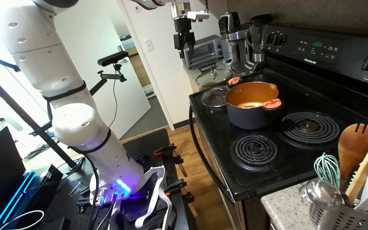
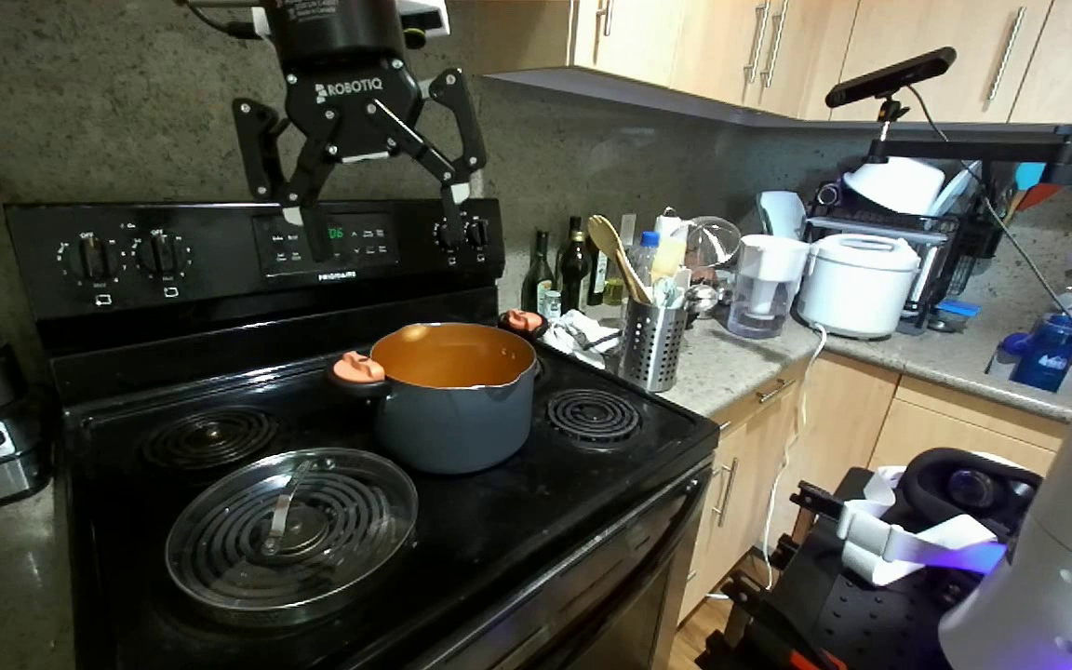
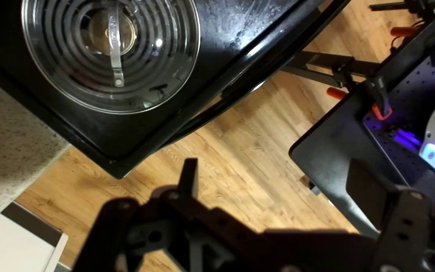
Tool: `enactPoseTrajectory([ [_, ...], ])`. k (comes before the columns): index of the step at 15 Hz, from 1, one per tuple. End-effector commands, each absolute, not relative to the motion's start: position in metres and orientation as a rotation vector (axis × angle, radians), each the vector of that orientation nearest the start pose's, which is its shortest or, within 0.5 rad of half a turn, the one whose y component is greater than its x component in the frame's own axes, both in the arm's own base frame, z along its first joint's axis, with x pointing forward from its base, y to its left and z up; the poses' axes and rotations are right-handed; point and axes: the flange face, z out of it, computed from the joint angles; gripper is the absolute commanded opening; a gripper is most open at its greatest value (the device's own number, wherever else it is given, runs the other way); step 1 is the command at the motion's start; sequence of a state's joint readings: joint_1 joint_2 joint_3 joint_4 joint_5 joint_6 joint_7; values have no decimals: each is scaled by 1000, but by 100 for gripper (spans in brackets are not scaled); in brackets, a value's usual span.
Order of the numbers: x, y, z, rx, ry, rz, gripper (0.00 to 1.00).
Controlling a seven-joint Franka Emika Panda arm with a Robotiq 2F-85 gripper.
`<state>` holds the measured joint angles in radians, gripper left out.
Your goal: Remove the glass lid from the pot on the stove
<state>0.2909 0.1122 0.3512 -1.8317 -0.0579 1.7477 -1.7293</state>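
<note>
Apparently we're done: the pot (image 2: 455,421) stands uncovered on the stove (image 2: 536,526), the glass lid (image 2: 294,532) rests on a burner (image 3: 98,33) beside it, below and to one side of our empty, wide-spread tool (image 2: 385,237), the lid's strap handle (image 3: 114,44) crosswise to the jaws' span.

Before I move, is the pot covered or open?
Open: the pot shows its orange inside in both exterior views; a glass lid lies beside it on the stove.

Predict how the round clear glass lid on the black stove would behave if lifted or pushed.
The round clear glass lid is probably stiff and breakable, being glass. Its narrow metal handle may let it tilt. Lying flat, it would likely slide, not roll.
</note>
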Motion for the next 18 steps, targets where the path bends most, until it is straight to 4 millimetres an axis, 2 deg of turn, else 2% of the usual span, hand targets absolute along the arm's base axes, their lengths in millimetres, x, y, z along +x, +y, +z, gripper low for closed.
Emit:
enactPoseTrajectory([
  [1, 465, 328, 458, 1184, 2990, -286, 100],
  [8, 470, 324, 455, 1166, 2990, -318, 100],
  [16, 492, 305, 469, 1039, 2912, -382, 100],
  [17, 488, 308, 461, 1074, 2919, -362, 100],
  [18, 490, 307, 462, 1074, 2911, -363, 100],
])
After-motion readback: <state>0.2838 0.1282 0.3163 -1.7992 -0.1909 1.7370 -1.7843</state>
